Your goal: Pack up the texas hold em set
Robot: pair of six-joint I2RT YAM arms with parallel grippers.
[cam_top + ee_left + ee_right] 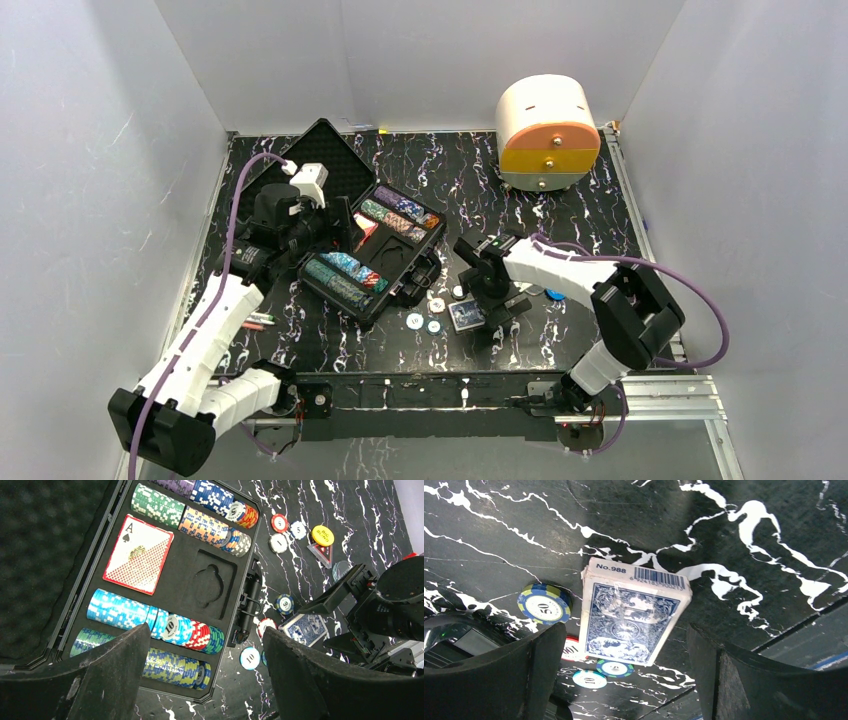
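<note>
- The right gripper (624, 630) has its fingers (524, 675) wide apart, one on each side of the blue card deck (634, 615); a gap shows on both sides, so they touch nothing and hold nothing
- The blue deck lies flat on the black marbled table (560, 230), just in front of the open case (345, 298) and outside it
- The left gripper (205, 632) is also spread wide and empty; it hangs above the hinge side of the case, by the open lid
- The case is open on the left half of the table, with its foam lid (318, 150) laid back behind it
- Only the left wrist view shows the inside of the case well: the red card deck (138, 554) sits in its slot with the ace of spades on top, the slot beside it is bare, and chip rows fill the channels on both sides
- The same view shows loose chips and a yellow disc (322, 535) on the table beyond the case handle
- Only the right wrist view shows the barcode on the blue deck's end and a blue chip marked 50 (544, 605) just beside the deck
- Only the top view shows the white-and-orange drawer box (548, 135) at the far right and the pens (258, 320) near the left arm
</note>
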